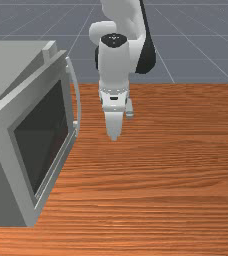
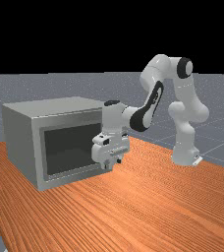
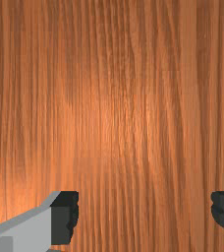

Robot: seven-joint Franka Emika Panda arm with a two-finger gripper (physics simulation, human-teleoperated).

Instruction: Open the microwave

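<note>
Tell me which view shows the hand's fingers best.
The wrist view: both fingers stand large in it, wide apart, the table seen between them. The far view shows them as small tips under the hand; the front view shows them from the side, as one narrow taper.

Orange-brown wood table (image 1: 161, 200) stands before a grey, line-marked floor (image 1: 196, 40)

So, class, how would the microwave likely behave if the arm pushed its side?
The microwave would probably feel stiff, given its flat, boxy walls. It may be heavy, being far bulkier than the gripper. Tipping seems unlikely, as it sits flat on the table.
</note>
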